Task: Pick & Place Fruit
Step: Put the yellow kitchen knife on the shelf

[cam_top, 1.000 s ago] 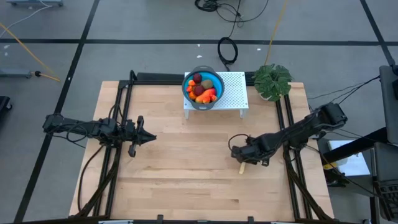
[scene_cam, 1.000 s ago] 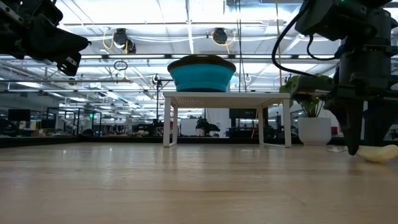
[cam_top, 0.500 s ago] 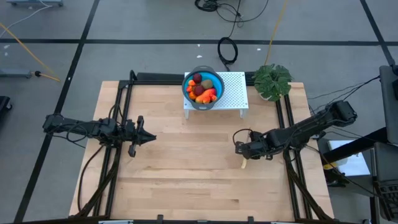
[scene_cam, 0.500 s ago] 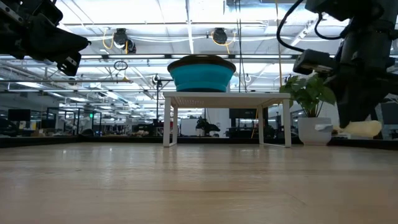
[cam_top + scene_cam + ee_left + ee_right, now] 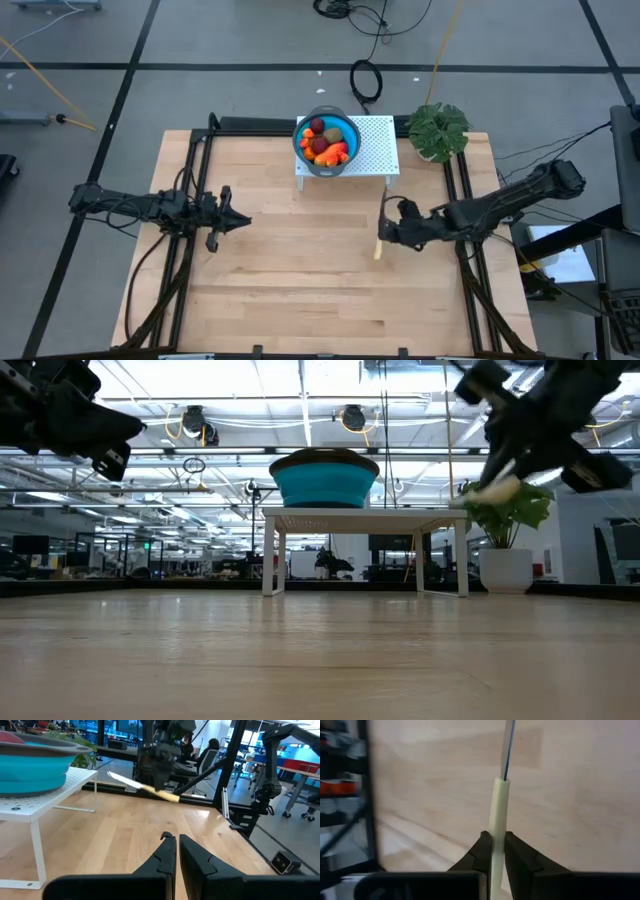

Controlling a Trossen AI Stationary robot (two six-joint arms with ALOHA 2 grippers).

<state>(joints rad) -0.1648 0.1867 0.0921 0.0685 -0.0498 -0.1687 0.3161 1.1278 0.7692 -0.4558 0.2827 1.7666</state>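
The bench [image 5: 300, 290] was a pale wood-plank top with black rails down its 2 sides, standing on a grey floor [image 5: 200, 40] marked with dark lines and strewn with cables. At its far edge a white perforated stand [image 5: 372, 150] carried a blue bowl [image 5: 304, 131] holding the fruit [image 5: 326, 142], and a potted green plant [image 5: 438, 130] stood just beside the stand. The right tool [image 5: 383, 235] was clamped on a yellow-handled knife [image 5: 498, 815], lifted off the wood. The left tool [image 5: 173, 851] hung pinched shut and empty over the bench's left part. Beyond lay a bright open hall with ceiling lights.
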